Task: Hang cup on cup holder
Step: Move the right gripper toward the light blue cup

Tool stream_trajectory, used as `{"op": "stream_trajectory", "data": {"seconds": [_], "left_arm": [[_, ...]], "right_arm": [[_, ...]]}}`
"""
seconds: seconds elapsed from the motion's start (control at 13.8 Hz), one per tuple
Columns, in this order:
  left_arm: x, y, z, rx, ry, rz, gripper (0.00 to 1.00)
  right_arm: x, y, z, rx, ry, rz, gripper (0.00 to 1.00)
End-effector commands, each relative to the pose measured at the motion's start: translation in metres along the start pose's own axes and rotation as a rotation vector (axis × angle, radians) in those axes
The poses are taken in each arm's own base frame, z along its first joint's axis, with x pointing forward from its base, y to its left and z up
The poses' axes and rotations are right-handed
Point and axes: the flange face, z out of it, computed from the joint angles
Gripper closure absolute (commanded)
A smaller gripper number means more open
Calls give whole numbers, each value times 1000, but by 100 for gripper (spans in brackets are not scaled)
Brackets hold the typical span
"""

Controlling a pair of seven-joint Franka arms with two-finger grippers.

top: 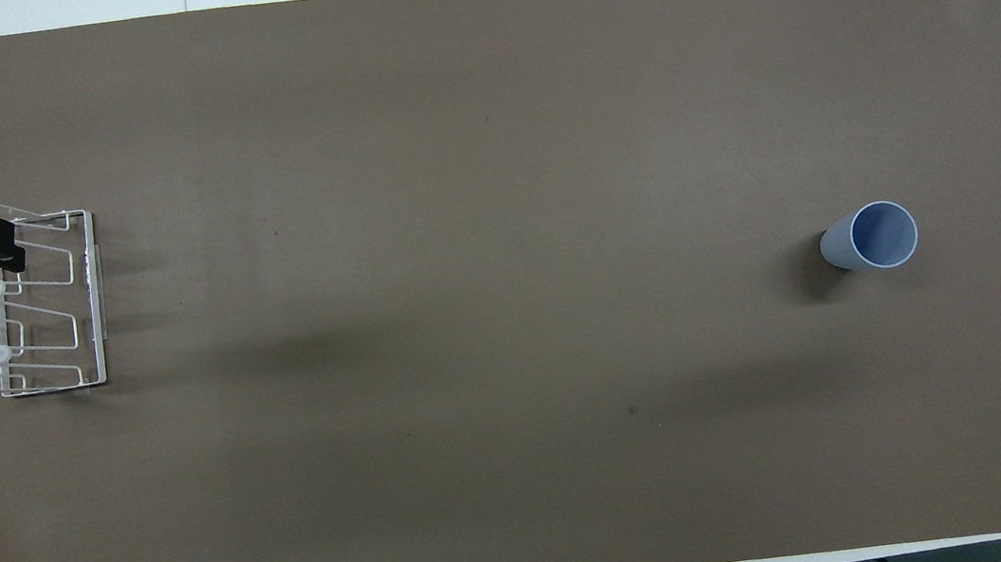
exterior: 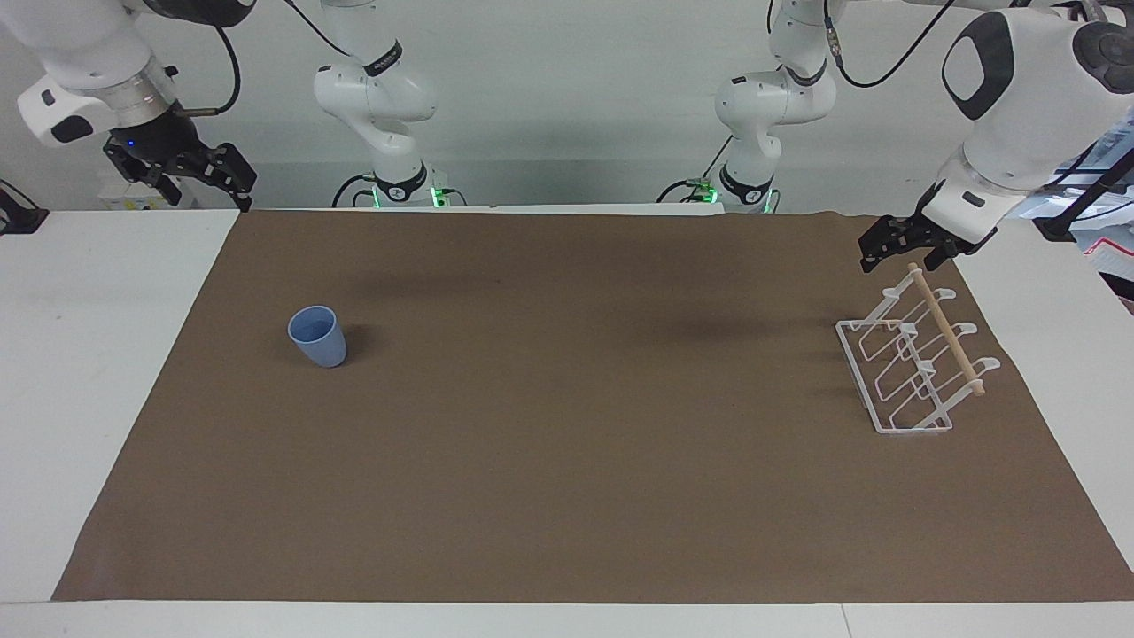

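Right gripper (exterior: 190,173) hangs at the upper left of the facing view, above the table edge and well apart from the cup; its fingers appear spread, holding nothing.

Cup (exterior: 318,336): a small light-blue tumbler, no handle, tapered to its base, matte and plain. It stands upright, mouth up, on the brown mat (exterior: 567,496) at left of centre in the facing view, toward the right arm's end of the table. Judged light and stiff, thin-walled plastic, smooth enough to slip in a loose pinch. Recommended hold: across the body below the rim, or one finger inside the mouth and one outside. It would need inverting to go onto a prong.

Cup holder (exterior: 917,363): a white wire rack with slanted looped prongs and a light wooden dowel (exterior: 946,330) across the top, at the right of the same view. No cup hangs on it. Likely light; it may shift if pushed.

Left gripper (exterior: 904,244) hovers over the rack's upper end, apparently fully open and empty.
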Motion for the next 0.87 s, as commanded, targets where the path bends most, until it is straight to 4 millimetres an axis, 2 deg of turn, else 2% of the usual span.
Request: {"op": "stream_trajectory", "data": {"seconds": [0.0, 0.15, 0.22, 0.36, 0.58, 0.8], "left_arm": [[-4, -2, -2, 12, -10, 0, 0], [-4, -1, -2, 12, -10, 1, 0], [-4, -1, -2, 12, -10, 1, 0], [-4, -2, -2, 12, -10, 0, 0], [-4, -1, -2, 12, -11, 1, 0], [-6, 5, -2, 14, -22, 10, 0]], "right_arm": [[3, -7, -3, 1, 10, -11, 0], [2, -9, 4, 5, 1, -16, 0], [-1, -12, 18, 12, -1, -22, 0], [-11, -14, 57, 16, 44, -55, 0], [1, -21, 141, 21, 56, -214, 0], [20, -5, 216, 19, 67, -311, 3]]}}
